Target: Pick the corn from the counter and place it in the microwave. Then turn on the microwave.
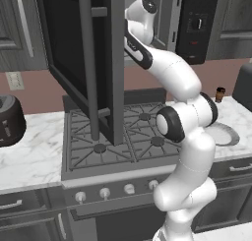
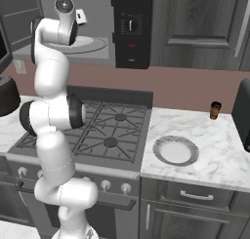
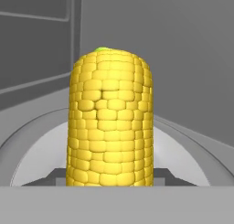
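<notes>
The corn (image 3: 109, 122), a yellow cob, stands upright right in front of the hand camera, with my gripper (image 3: 109, 179) shut on its lower end; the fingers are mostly hidden behind it. Around the cob are the grey inside walls of the microwave (image 2: 131, 28) and its round turntable (image 3: 183, 154) just below. The microwave door (image 1: 93, 63) hangs wide open over the stove, and my arm reaches up past it into the cavity. The white marble counter (image 2: 215, 150) lies to the right of the stove.
A gas stove (image 2: 110, 130) sits below the microwave. On the counter are a round grey plate (image 2: 176, 150) and a small brown bottle (image 2: 215, 110). A round dark cooker (image 1: 10, 119) stands at the left, and a dark appliance (image 2: 242, 116) at the far right.
</notes>
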